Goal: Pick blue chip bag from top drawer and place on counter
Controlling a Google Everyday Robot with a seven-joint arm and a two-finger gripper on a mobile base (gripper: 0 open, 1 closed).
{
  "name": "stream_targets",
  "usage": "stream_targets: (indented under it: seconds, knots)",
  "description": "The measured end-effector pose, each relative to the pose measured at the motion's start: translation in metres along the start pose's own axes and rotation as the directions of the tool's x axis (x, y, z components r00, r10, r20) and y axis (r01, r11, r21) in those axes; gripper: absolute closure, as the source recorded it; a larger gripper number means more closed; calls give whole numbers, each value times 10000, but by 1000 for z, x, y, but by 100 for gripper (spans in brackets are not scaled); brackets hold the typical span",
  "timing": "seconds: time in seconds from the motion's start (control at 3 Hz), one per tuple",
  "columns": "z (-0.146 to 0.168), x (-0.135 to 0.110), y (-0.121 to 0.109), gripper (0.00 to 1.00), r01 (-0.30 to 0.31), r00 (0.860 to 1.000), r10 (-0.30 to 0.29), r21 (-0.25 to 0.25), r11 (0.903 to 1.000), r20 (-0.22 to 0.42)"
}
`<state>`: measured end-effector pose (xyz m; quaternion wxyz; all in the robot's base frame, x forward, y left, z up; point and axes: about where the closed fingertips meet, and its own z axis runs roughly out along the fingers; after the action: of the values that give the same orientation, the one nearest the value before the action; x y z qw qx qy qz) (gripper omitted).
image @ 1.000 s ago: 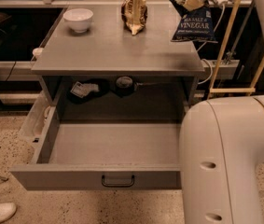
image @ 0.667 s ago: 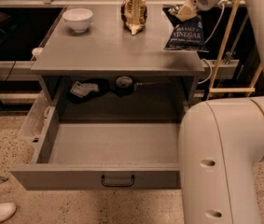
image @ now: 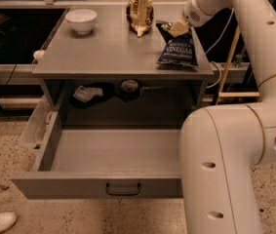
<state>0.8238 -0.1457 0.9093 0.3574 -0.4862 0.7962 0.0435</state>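
Two bags sit on my bench (image: 103, 52). One is the blue chip bag (image: 177, 51), at the right of the benchtop close to its near edge. The other is a wrinkled brown-and-cream bag (image: 140, 13), standing upright near the far edge in the upper middle of the frame.

My hand (image: 179, 28) is in the upper right of the frame, just above the bench. Its fingers are clamped together on the top edge of the blue chip bag. The bag's lower part rests on the surface, with its white lettering facing the camera.

A white bowl (image: 81, 19) stands well apart from both bags, in the upper left.

Below, the top drawer (image: 79, 184) is pulled fully out towards the bottom of the frame. Its dark handle (image: 123, 189) is at the centre of the front panel.

In the dark recess behind the drawer lie a pale crumpled item (image: 87, 92) and a round object (image: 129, 86); I cannot tell what they are.

My arm (image: 225, 169) fills the lower right of the frame.
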Motion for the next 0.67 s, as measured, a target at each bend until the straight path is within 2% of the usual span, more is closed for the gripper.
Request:
stream_targets:
  seconds: [0.33, 0.67]
  knots:
    - [0, 0, 0, 82, 0, 10000, 0, -3, 10000, -1]
    - [0, 0, 0, 59, 0, 10000, 0, -3, 10000, -1]
